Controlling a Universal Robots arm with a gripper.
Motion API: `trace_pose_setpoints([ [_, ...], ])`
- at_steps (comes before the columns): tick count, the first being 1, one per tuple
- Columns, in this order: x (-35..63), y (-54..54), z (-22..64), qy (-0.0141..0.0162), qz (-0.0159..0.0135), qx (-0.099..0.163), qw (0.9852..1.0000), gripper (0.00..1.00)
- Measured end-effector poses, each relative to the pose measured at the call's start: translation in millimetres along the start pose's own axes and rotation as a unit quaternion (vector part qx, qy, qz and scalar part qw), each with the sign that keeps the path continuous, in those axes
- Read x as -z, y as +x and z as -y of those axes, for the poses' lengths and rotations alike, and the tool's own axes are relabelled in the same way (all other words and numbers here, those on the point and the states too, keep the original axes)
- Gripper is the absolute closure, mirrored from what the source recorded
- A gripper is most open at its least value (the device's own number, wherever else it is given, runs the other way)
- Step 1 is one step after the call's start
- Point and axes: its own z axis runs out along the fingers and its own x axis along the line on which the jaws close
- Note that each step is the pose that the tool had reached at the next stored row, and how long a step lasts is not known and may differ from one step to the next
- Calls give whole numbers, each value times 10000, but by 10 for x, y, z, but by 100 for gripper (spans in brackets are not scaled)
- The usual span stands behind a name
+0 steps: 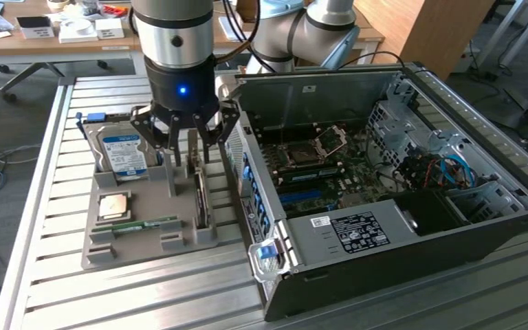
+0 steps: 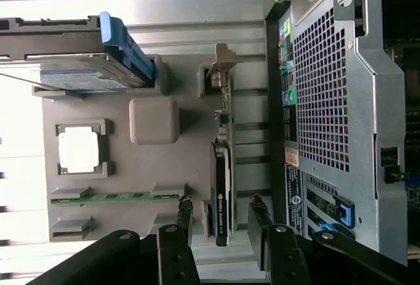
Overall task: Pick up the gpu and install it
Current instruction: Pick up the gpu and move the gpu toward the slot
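Single arm over a grey moulded plastic parts tray (image 1: 99,256) on the slatted metal table (image 1: 154,299), beside an open black tower computer case (image 1: 383,230). The gpu (image 1: 201,201), a thin green circuit card with a black fan housing and a silver end bracket, stands on edge in a slot along the tray's edge nearest the case. The black multi-fingered gripper (image 1: 190,157) hangs just above it, jaws apart and holding nothing; in the wrist view the fingertips (image 2: 184,211) sit on either side of the card's fan end, not touching. Elsewhere in the tray are a silver hard drive with a blue-white label (image 1: 122,155), upright at the far corner, a square silver processor chip (image 1: 115,205) and a narrow green memory stick (image 1: 145,225). My read is that the card is light and stiff but fragile. I would pinch it across the two faces near the top edge, on the housing rather than the fan blades or bare components, and lift it straight out of the slot to avoid scraping.
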Motion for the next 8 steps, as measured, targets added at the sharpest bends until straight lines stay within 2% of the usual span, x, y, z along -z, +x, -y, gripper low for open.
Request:
trace_pose_setpoints([
  [8,-61,1,3,0,0,0,10000,53],
])
